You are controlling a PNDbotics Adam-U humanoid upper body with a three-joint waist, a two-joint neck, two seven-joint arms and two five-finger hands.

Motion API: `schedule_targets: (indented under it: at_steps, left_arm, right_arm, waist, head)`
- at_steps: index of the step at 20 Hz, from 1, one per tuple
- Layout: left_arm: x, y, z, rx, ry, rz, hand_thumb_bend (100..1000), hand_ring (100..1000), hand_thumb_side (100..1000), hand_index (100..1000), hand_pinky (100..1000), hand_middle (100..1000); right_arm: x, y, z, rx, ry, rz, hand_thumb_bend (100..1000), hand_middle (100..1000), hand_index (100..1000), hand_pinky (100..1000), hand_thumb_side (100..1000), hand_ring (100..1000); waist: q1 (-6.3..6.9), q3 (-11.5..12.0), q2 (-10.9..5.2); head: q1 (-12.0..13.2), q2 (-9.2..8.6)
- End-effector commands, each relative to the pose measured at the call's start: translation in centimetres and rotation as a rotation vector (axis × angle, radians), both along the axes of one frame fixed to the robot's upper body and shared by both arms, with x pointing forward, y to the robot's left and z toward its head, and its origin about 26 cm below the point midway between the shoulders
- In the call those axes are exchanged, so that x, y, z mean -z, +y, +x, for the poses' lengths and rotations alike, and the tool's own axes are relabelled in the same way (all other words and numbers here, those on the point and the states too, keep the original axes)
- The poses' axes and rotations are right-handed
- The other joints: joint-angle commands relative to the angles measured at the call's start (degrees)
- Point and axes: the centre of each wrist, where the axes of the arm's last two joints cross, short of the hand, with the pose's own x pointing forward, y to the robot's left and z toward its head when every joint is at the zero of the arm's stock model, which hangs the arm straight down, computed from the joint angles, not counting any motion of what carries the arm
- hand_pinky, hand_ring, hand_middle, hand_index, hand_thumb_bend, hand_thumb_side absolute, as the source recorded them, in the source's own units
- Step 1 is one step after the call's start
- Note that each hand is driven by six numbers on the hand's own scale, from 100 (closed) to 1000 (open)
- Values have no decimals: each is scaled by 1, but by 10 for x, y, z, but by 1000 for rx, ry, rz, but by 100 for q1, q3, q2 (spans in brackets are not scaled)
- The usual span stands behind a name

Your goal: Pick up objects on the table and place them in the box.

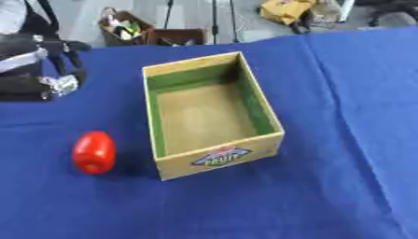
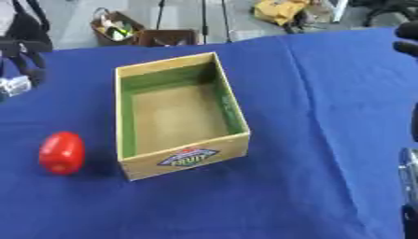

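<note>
A blue cloth is covering the whole worktop, with some soft creases running across it. Behind the far edge, a grey floor is showing. On it a brown basket with mixed small things is standing beside a dark brown crate. A yellow bag is lying further right, near thin black stand legs.

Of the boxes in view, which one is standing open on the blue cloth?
The light wooden box with green inner walls and a fruit label; the dark brown boxes stand on the floor beyond the table.
</note>
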Motion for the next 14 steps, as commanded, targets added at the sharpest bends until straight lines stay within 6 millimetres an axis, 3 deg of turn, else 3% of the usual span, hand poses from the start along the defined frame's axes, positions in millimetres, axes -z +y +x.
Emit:
schedule_targets:
  at_steps: [1, 2, 5, 14]
  left_arm:
    - [6, 6, 15, -58, 56, 88, 724, 729, 972, 1000, 507, 799]
    - [13, 6, 20, -69, 74, 111, 814, 736, 941, 1000, 517, 812]
    - [28, 12, 30, -83, 117, 158, 901, 747, 927, 1000, 538, 843]
    - [37, 24, 32, -90, 124, 291, 913, 774, 833, 1000, 595, 896]
  right_arm:
    - [-8, -2, -3, -4, -20, -29, 100, 622, 764, 722, 815, 730]
    - [-8, -1, -3, -5, -20, -29, 100, 622, 764, 722, 819, 730]
    - [-8, -2, -3, -3, -19, -28, 100, 622, 764, 722, 814, 730]
    - [-7, -2, -3, -2, -11, -31, 100, 621, 764, 723, 813, 731]
  waist:
    - [3, -2, -136]
    - [7, -6, -137]
    - [16, -10, -136]
    - [40, 27, -142]
  head:
    - [41, -26]
    - [50, -32]
    - [46, -42]
    - [13, -29]
